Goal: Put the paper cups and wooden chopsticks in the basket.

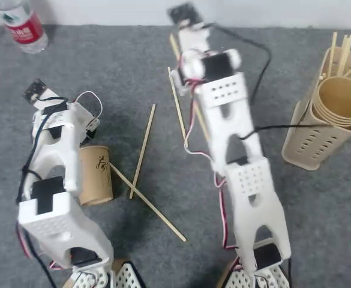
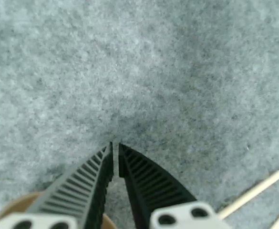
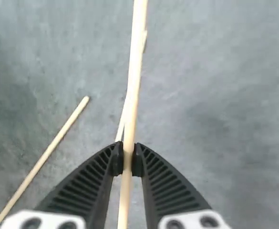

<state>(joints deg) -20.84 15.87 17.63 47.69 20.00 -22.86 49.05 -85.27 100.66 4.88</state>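
My right gripper (image 3: 125, 160) is shut on a wooden chopstick (image 3: 134, 71), which runs between its fingertips and on over the carpet; in the high view this chopstick (image 1: 174, 47) pokes out beside the right arm at the back middle. My left gripper (image 2: 115, 145) is shut with nothing in it, just above the grey carpet. A brown paper cup (image 1: 94, 175) lies on its side against the left arm; its rim (image 2: 20, 205) shows under the left fingers. Three loose chopsticks (image 1: 142, 150) (image 1: 148, 204) (image 1: 176, 102) lie between the arms. The beige basket (image 1: 307, 144) stands at the right.
The basket holds stacked paper cups (image 1: 342, 102) and several chopsticks (image 1: 343, 51). A plastic water bottle (image 1: 22, 24) stands at the back left corner. Black cables (image 1: 265, 60) run from the right arm toward the basket. Grey carpet covers the table.
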